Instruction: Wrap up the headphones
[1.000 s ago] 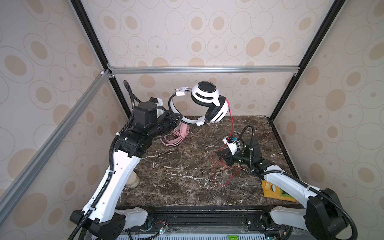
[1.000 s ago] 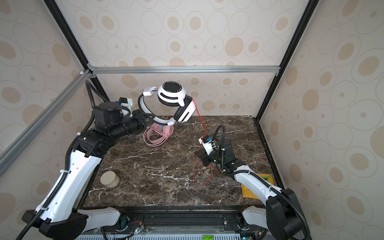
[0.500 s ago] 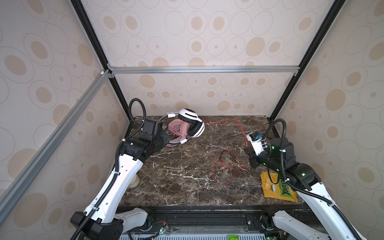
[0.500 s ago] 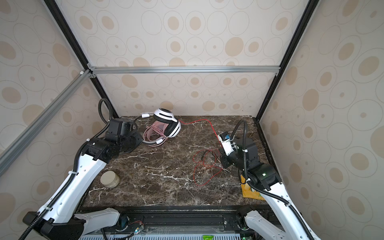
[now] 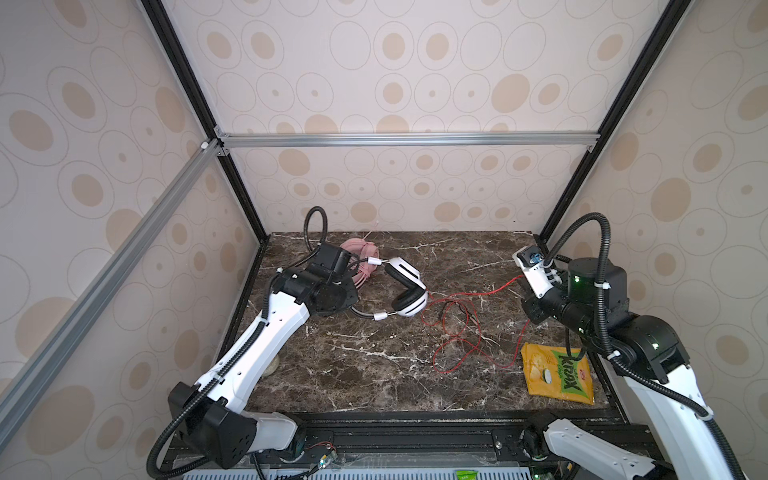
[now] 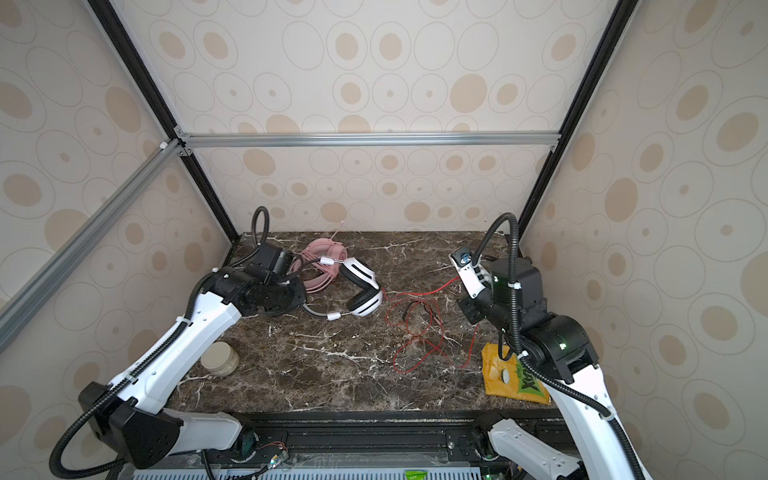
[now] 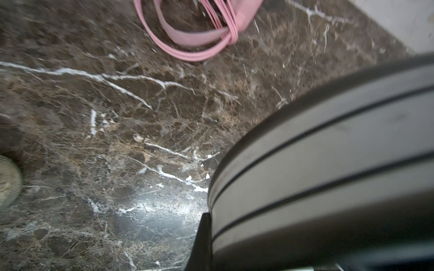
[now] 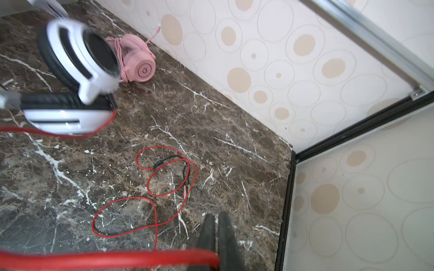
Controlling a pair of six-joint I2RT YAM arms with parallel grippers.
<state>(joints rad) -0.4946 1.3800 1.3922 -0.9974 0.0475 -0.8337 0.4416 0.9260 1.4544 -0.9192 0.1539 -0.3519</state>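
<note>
The white-and-black headphones (image 5: 409, 291) (image 6: 365, 293) hang in the air over the left and middle of the marble table, earcups toward the middle. My left gripper (image 5: 348, 291) is shut on their silver headband (image 7: 328, 152), which fills the left wrist view beside one black finger (image 7: 202, 239). Their thin red cable (image 5: 457, 328) (image 8: 150, 178) lies in loose loops mid-table. One strand runs up to my right gripper (image 8: 217, 218) (image 5: 527, 305), which is shut on it at the right side. The pink headphones (image 5: 362, 257) (image 8: 138, 61) sit behind, with their cable wound round them.
A yellow snack bag (image 5: 557, 374) (image 6: 511, 380) lies at the front right, under my right arm. A round beige lid (image 6: 220, 359) sits at the front left beside my left arm. Walls and black frame posts close in the back and both sides.
My left arm has brought the white-and-black headphones down from high in the air, but still holds them above the table. My right gripper has pulled the red cable from mid-table out to the right.
</note>
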